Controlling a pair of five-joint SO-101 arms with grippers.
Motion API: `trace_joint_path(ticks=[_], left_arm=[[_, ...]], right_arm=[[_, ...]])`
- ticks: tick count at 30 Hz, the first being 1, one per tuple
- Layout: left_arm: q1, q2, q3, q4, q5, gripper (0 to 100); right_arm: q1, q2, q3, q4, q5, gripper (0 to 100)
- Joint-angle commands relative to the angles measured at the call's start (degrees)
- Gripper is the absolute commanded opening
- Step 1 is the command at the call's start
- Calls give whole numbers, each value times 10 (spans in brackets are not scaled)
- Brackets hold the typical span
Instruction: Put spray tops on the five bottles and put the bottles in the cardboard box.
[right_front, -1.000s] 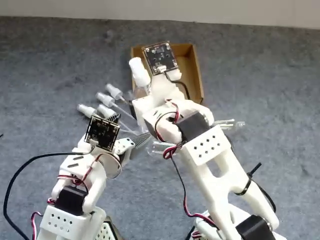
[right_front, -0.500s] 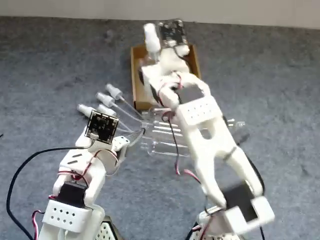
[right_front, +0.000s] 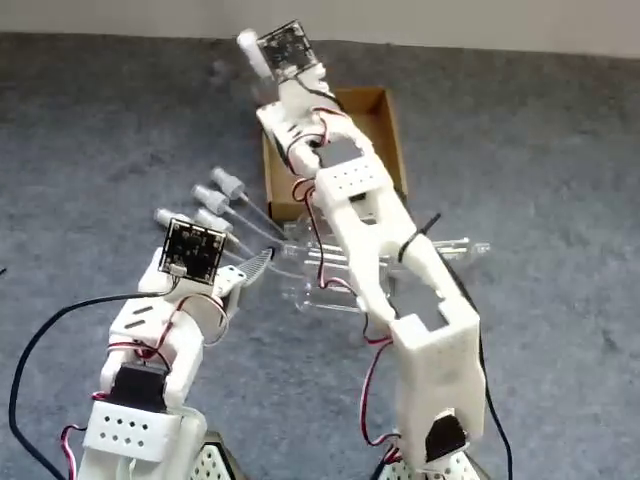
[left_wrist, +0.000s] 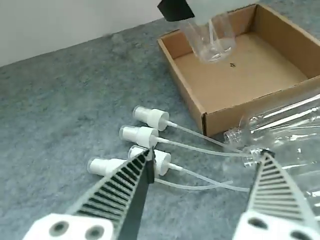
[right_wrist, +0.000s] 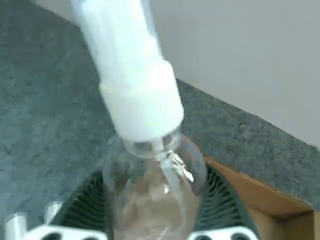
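Observation:
My right gripper is shut on a clear bottle that carries a white spray top. In the high view this gripper is stretched out over the far left corner of the cardboard box, with the spray top pointing away. From the left wrist, the held bottle hangs above the box. My left gripper is open, low over several loose spray tops with long tubes. Clear capless bottles lie beside the box.
Grey carpet covers the table. The loose bottles lie partly under the right arm, one sticking out to its right. The spray tops lie left of the box, just ahead of the left gripper.
The right arm has stretched forward and swung left, carrying the capped bottle from the box's near side to its far left corner. The left arm shifted slightly left.

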Motion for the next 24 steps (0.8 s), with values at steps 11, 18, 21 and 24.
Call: trace_joint_path(ticks=[11,18,21,24], left_arm=[[-6,4,0,-14,-4,252],[-6,4,0,-14,-4,252],[-6,4,0,-13,-4,252],[-6,4,0,-13,-4,252]], right_arm=[[48,87,-50,-179,-149,5],[41,152,-64,-205,-164,5],[40,176,-81,-215,-164,5],[39,199,-102,-215,-164,5]])
